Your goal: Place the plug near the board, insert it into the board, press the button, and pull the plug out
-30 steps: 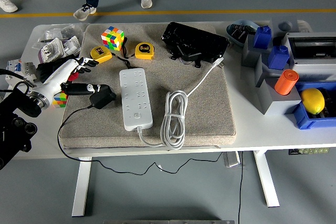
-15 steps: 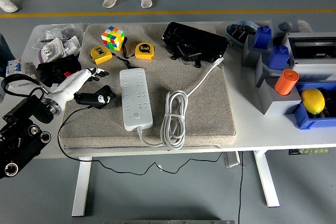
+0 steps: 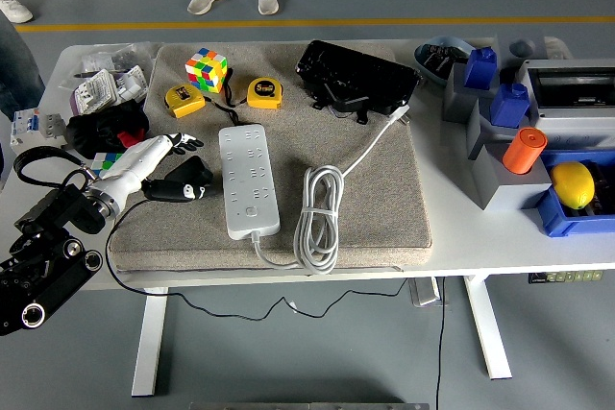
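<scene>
At the left of the frame the left hand point(image 3: 161, 162) reaches in from the lower left over a grey felt mat point(image 3: 384, 208), its white-shelled palm leading into dark fingers that are still spread open by the plug point(image 3: 188, 180), so the hand is reaching for it. The plug is a chunky black adapter block, matte; it sits on the mat just left of the power strip point(image 3: 248, 180), near it but apart from it. A thin black cable point(image 3: 144, 293) runs from the plug down over the mat's front left edge and droops below the table's near edge point(image 3: 480, 261). The power strip is a long white board lying lengthwise in the middle of the mat, with rows of sockets down its length and a round button near its lower end; its thick white cord point(image 3: 317, 213) is coiled in loops just to its right, with a tail running up to the right toward a black case point(image 3: 356, 79) at the top of the mat. Upper left on the mat are a Rubik's cube point(image 3: 206, 69) and two yellow tape measures point(image 3: 263, 92). The right arm does not show.
</scene>
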Robot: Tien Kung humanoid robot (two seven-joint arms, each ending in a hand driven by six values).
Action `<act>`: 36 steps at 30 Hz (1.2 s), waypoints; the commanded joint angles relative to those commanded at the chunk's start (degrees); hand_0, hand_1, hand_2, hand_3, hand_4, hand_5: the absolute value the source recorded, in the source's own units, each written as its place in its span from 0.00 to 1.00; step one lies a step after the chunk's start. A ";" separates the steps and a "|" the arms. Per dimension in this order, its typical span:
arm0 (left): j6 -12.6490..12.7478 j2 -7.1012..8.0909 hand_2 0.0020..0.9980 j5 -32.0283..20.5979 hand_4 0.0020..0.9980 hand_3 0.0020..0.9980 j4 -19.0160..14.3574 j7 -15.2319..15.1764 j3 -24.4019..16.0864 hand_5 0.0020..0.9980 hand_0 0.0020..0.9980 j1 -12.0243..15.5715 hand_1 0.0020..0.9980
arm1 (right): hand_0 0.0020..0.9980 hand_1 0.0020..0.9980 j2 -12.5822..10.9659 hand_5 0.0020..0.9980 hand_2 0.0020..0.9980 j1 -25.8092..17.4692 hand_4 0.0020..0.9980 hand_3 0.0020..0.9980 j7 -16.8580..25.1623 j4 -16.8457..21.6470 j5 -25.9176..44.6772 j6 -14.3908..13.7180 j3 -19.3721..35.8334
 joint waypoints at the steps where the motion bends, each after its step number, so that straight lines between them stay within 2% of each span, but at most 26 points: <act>1: 0.09 -0.08 0.67 -0.38 1.00 0.72 0.32 -0.16 0.16 0.21 0.67 -0.10 0.67 | 0.72 0.72 -0.02 0.65 0.74 -0.01 1.00 0.66 0.00 0.00 0.02 0.00 -0.03; 14: 1.30 -1.23 0.65 -1.58 1.00 0.71 3.41 -0.80 0.94 0.19 0.63 -1.44 0.63 | 0.72 0.72 -0.05 0.65 0.74 0.13 1.00 0.66 0.00 0.08 0.03 -0.02 -0.28; 18: 1.27 -1.36 0.65 -2.17 1.00 0.71 4.42 -0.53 1.29 0.19 0.63 -1.93 0.63 | 0.72 0.72 -0.05 0.65 0.74 0.16 1.00 0.66 0.04 0.07 0.06 -0.04 -0.14; 19: 1.29 -1.38 0.58 -2.36 1.00 0.67 4.64 -0.56 1.31 0.18 0.58 -1.98 0.59 | 0.72 0.72 -0.06 0.65 0.74 0.17 1.00 0.66 0.04 0.07 0.07 -0.05 -0.12; 24: 1.22 -1.43 0.58 -3.30 1.00 0.67 5.39 -0.67 1.53 0.18 0.58 -2.25 0.59 | 0.72 0.72 -0.10 0.65 0.74 0.14 1.00 0.66 0.05 0.05 0.12 -0.06 -0.20; 25: 1.19 -1.44 0.55 -3.43 1.00 0.63 5.47 -0.61 1.52 0.18 0.55 -2.27 0.57 | 0.72 0.72 -0.10 0.65 0.74 0.15 1.00 0.66 0.05 0.06 0.10 -0.05 -0.21; 36: 0.89 -1.48 0.54 -3.60 1.00 0.61 6.45 0.34 1.88 0.18 0.53 -2.70 0.55 | 0.72 0.72 -0.09 0.65 0.74 0.26 1.00 0.66 0.07 0.07 0.10 -0.06 -0.31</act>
